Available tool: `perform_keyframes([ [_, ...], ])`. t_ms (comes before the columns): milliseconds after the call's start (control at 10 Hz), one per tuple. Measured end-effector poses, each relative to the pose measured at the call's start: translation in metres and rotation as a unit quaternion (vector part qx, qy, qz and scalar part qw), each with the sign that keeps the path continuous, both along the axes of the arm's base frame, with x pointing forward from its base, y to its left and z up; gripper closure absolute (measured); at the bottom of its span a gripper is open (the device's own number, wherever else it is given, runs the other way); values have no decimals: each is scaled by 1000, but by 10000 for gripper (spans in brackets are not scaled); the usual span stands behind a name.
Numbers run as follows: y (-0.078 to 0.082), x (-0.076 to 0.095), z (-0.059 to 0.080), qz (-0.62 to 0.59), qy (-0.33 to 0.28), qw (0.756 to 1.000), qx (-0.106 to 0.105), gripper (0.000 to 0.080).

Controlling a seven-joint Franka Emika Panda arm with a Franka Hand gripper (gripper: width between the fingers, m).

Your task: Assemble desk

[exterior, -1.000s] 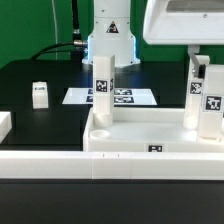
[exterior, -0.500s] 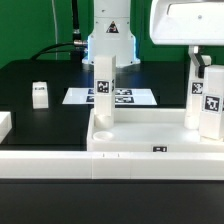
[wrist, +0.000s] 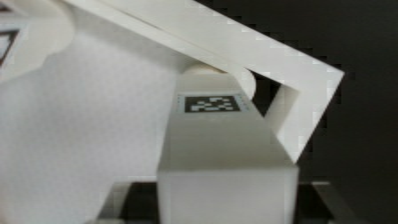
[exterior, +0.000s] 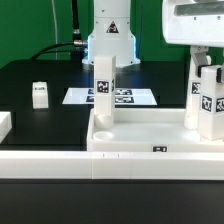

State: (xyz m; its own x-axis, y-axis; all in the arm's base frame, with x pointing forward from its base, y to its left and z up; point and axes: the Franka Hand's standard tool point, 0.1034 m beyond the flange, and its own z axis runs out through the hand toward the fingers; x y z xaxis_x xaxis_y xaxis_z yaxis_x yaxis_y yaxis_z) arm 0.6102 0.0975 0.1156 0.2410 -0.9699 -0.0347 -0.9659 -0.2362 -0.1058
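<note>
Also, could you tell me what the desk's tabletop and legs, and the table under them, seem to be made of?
Tabletop, standing legs and held leg: likely moulded plastic, uniformly white, smooth with a soft sheen and crisp edges. Table: black and matte; material unclear.

On the black table (exterior: 35, 75) the tabletop (exterior: 130, 139) carries 3 upright legs: a free leg (exterior: 103, 88) at the exterior view's left, and another free leg and the held leg (exterior: 211, 108) at its right, its top clasped by the tool (exterior: 204, 67). A loose leg (exterior: 39, 94) sits farther left, apart from the marker board (exterior: 112, 97).
</note>
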Motion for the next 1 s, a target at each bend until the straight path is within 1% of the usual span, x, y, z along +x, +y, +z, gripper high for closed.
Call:
perform_keyframes([
  [300,0,0,0,-55,3,998,6,508],
  [400,0,0,0,-43,2,999,4,435],
  [500,1,0,0,-32,2,999,4,435],
  [600,3,-1,0,-6,1,1000,1,218],
  [700,5,-1,-1,27,-1,1000,-1,171],
  [800,6,-2,-1,90,-3,996,-6,155],
  [1000,9,-1,0,183,-9,983,-14,151],
])
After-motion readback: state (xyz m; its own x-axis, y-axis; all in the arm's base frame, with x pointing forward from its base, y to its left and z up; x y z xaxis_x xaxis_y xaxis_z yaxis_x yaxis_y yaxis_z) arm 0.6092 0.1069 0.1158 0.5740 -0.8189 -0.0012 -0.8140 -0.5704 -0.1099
